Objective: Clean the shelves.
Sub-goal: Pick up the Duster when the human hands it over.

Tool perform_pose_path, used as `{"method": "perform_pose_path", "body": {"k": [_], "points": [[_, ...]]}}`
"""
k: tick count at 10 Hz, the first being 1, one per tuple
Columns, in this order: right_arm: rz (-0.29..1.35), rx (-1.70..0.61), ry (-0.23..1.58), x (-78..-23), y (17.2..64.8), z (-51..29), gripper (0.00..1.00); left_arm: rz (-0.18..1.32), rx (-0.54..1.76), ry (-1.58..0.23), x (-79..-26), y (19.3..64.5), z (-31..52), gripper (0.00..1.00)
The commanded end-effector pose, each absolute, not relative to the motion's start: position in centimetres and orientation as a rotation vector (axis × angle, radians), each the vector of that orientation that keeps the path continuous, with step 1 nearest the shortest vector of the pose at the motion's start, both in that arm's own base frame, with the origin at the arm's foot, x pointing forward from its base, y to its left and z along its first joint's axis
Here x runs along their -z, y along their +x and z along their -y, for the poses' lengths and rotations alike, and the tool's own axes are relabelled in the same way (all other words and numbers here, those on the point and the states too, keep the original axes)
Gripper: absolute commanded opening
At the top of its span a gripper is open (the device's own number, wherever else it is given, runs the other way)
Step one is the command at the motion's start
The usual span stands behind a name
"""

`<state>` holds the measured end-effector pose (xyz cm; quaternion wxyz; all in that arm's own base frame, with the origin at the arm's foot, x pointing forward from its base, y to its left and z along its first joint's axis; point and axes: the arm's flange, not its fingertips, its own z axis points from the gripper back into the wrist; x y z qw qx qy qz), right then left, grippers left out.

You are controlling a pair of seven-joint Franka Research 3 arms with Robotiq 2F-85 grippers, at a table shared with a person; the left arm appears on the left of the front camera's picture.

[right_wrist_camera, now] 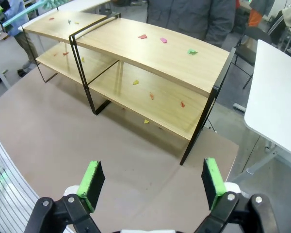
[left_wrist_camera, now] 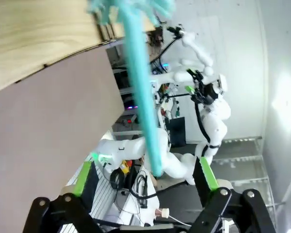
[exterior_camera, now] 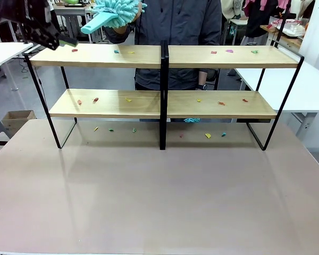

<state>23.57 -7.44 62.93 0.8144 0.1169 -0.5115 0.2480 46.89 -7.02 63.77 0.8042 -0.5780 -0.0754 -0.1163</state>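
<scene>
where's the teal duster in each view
front view: teal duster at top, left of centre, above the shelves' left end.
left wrist view: its handle runs down the middle from the top edge.
right wrist view: duster in the top left corner.
shared landmark: the shelves' light-wood top board.

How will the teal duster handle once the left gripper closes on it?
The duster handle looks like smooth, stiff plastic, so it could twist in the left gripper. The fluffy head probably weighs little and should flop softly against the shelves.
</scene>
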Motion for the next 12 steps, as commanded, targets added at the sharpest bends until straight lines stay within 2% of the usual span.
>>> {"method": "perform_pose_path", "body": {"k": [1, 3, 4, 7, 8, 9, 10, 11, 12], "points": [[1.093, -0.527, 0.248, -62.9, 23.6, 7.5, 1.00, 0.198, 0.241, -1.201, -64.0, 47.1, 8.1, 1.00], [1.093, -0.527, 0.248, -62.9, 23.6, 7.5, 1.00, 0.229, 0.223, -1.247, -63.2, 48.5, 8.8, 1.00], [1.093, -0.527, 0.248, -62.9, 23.6, 7.5, 1.00, 0.294, 0.216, -1.232, -63.0, 49.1, 9.5, 1.00], [1.093, -0.527, 0.248, -62.9, 23.6, 7.5, 1.00, 0.313, 0.198, -1.252, -62.6, 50.0, 11.0, 1.00], [1.093, -0.527, 0.248, -62.9, 23.6, 7.5, 1.00, 0.342, 0.186, -1.247, -62.5, 50.0, 11.2, 0.81], [1.093, -0.527, 0.248, -62.9, 23.6, 7.5, 1.00, 0.329, 0.191, -1.256, -62.3, 50.2, 11.1, 0.42], [1.093, -0.527, 0.248, -62.9, 23.6, 7.5, 1.00, 0.349, 0.192, -1.249, -62.3, 50.2, 11.2, 0.23], [1.093, -0.527, 0.248, -62.9, 23.6, 7.5, 1.00, 0.355, 0.187, -1.243, -62.2, 50.3, 11.0, 0.00], [1.093, -0.527, 0.248, -62.9, 23.6, 7.5, 1.00, 0.356, 0.185, -1.248, -62.2, 50.3, 11.2, 0.00]]}}
